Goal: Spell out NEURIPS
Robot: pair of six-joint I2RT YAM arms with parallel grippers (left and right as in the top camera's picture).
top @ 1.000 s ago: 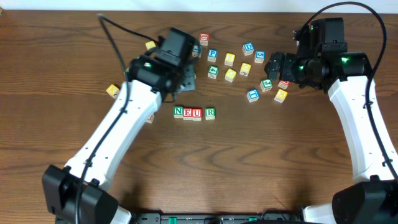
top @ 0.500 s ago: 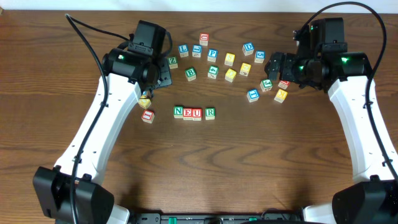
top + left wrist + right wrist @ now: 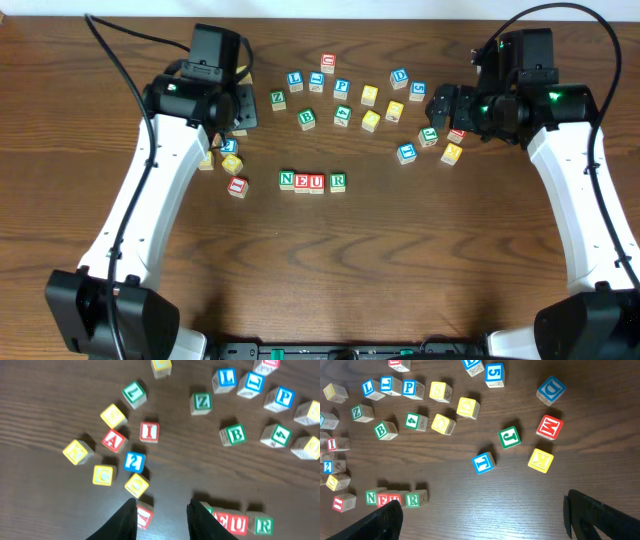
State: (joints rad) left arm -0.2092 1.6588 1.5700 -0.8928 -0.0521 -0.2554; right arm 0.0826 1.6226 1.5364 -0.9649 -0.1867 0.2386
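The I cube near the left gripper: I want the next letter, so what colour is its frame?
Red, on the I cube; clearest in the left wrist view.

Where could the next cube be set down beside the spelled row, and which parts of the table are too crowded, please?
Bare wood lies right of the green R, ending the N-E-U-R row, and across the whole near half of the table. Crowded: the scatter above the row around the green B, and the cluster by the left end effector.

Red I cube (image 3: 149, 431) among scattered blocks
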